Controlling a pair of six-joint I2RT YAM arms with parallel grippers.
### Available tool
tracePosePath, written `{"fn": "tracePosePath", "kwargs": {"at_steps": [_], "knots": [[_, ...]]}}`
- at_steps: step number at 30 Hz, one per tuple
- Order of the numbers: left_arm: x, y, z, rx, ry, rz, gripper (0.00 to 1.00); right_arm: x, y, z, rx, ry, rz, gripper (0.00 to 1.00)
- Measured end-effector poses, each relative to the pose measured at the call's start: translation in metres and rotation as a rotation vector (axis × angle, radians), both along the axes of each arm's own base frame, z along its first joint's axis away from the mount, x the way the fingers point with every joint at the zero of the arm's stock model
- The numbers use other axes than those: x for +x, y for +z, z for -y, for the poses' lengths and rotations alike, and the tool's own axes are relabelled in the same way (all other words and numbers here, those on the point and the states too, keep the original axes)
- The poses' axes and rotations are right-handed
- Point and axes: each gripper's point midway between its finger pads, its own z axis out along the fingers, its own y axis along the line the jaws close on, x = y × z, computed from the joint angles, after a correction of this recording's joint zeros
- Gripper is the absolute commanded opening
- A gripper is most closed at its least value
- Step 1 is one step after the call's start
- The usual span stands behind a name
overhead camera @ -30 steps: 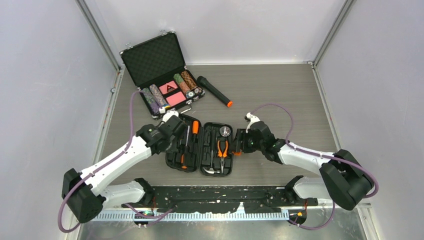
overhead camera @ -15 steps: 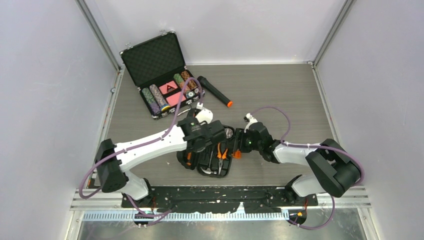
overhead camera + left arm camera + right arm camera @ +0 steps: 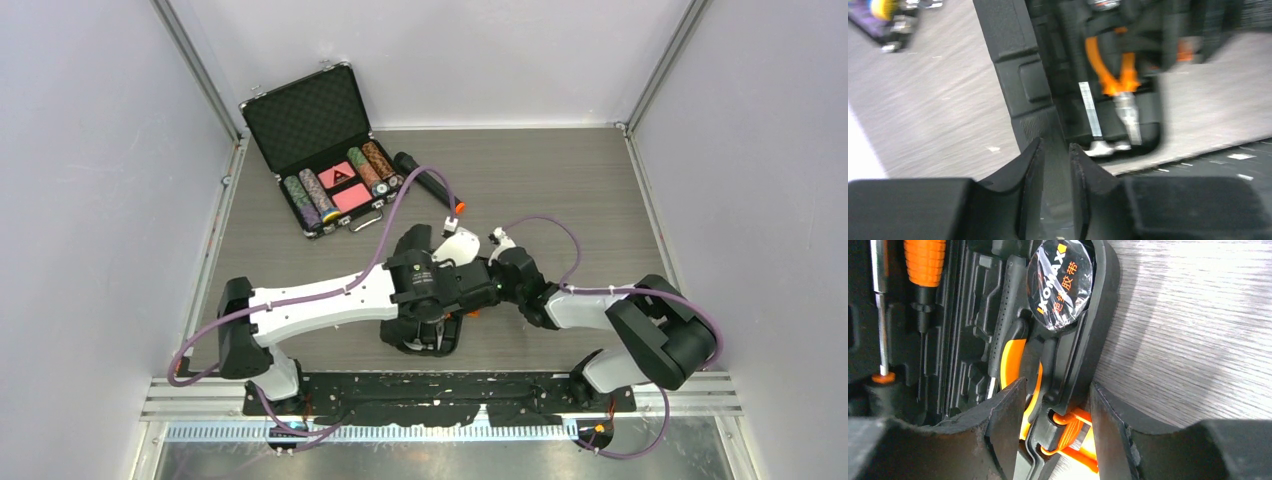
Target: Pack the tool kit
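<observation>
Lid (image 3: 1018, 80) edge of tool kit (image 3: 432, 338) lying within narrow left jaws, long axis top-to-bottom at overhead frame centre; right jaws half-wide astride rim by latch (image 3: 1075, 437), either grip unsure.

Grey wood-grain tabletop (image 3: 560, 190), pale walls (image 3: 90, 200) L/R/back, metal corner rails (image 3: 200, 75)

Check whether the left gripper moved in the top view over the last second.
Yes. The left gripper swung rightward, from beside the poker chip case to below the flashlight's orange tip.

Black ribbed case (image 3: 1100, 330); orange-handled pliers (image 3: 1108, 75); grey wood-grain table (image 3: 560, 180); black tape (image 3: 1060, 285), orange lettering.
</observation>
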Motion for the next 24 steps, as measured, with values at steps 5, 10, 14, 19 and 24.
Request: {"fn": "tracePosePath", "kwargs": {"at_steps": [5, 10, 14, 19, 24], "knots": [[-0.018, 0.005, 0.056, -0.221, -0.074, -0.066, 0.48, -0.001, 0.000, -0.004, 0.012, 0.003, -0.002, 0.54], [-0.031, 0.010, 0.082, -0.380, -0.125, -0.104, 0.51, -0.002, 0.000, -0.004, 0.014, 0.000, -0.005, 0.55], [-0.033, 0.025, 0.074, -0.468, -0.131, -0.101, 0.51, -0.005, 0.004, 0.006, -0.033, -0.009, 0.008, 0.58], [-0.021, 0.039, 0.044, -0.570, -0.082, -0.076, 0.51, -0.004, 0.031, 0.028, -0.123, -0.038, 0.096, 0.64], [-0.004, 0.035, 0.013, -0.611, -0.007, -0.071, 0.56, 0.003, 0.062, 0.053, -0.226, -0.090, 0.191, 0.72]]}}
